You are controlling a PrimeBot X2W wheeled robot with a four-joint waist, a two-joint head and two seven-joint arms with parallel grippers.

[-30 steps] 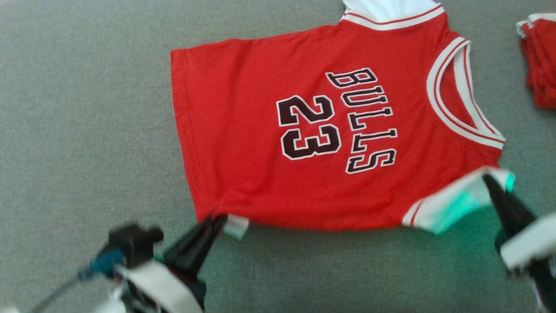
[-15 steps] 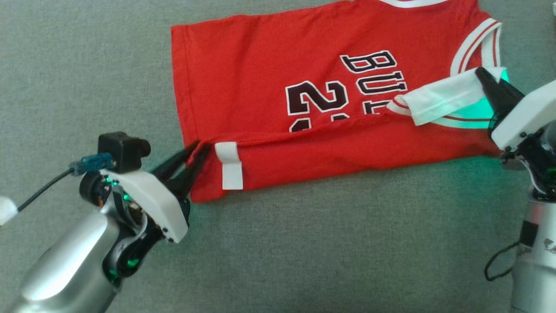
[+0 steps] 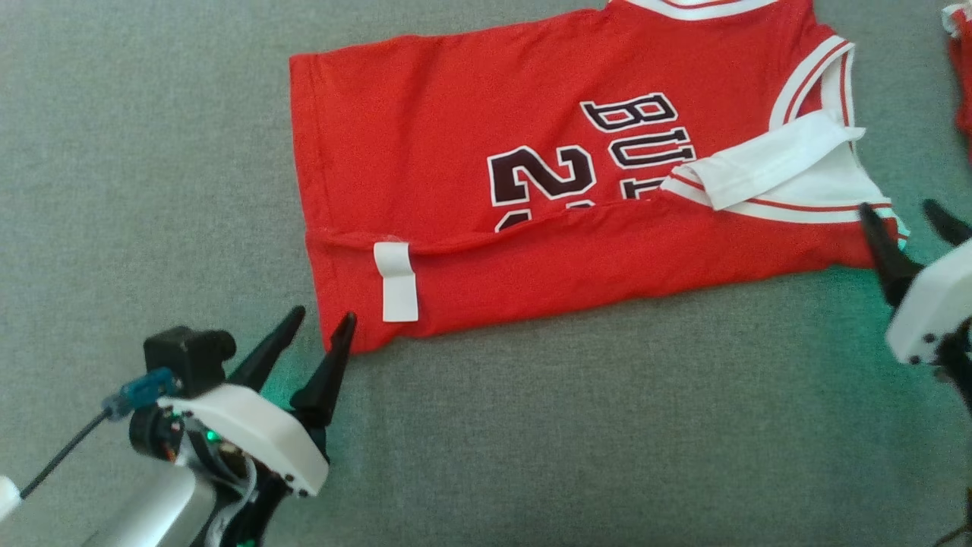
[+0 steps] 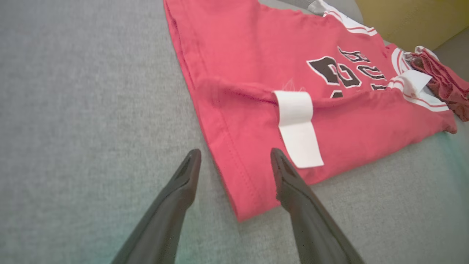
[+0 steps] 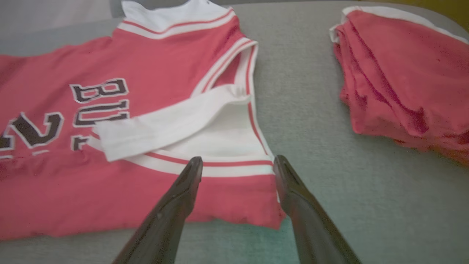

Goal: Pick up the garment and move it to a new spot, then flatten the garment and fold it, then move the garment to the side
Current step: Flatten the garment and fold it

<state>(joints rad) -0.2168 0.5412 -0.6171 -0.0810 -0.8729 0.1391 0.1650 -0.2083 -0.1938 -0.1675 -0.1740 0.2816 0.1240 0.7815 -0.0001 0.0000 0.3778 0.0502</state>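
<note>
The left gripper [image 3: 325, 313] is seen wide open and nothing is held in it. In the left wrist view, the near corner of the red jersey [image 3: 456, 152] is found between its two fingers [image 4: 293, 190]. One finger seems to touch the hem there, but this cannot be told for sure.

The right gripper [image 3: 897, 207] is also spread wide and is empty. Its tips are placed at the shoulder corner of the jersey, above the white and red trim.

One jersey is laid on the grey surface [image 3: 152, 152], printed side up. Its near long edge is folded over, so that the lower part of the black number and letters is covered. One white label [image 3: 399, 281] is shown on the folded strip, close to the left gripper.

One more heap of red cloth [image 5: 403, 84] is placed to the right, apart from the jersey. The pieces in it cannot be counted.
</note>
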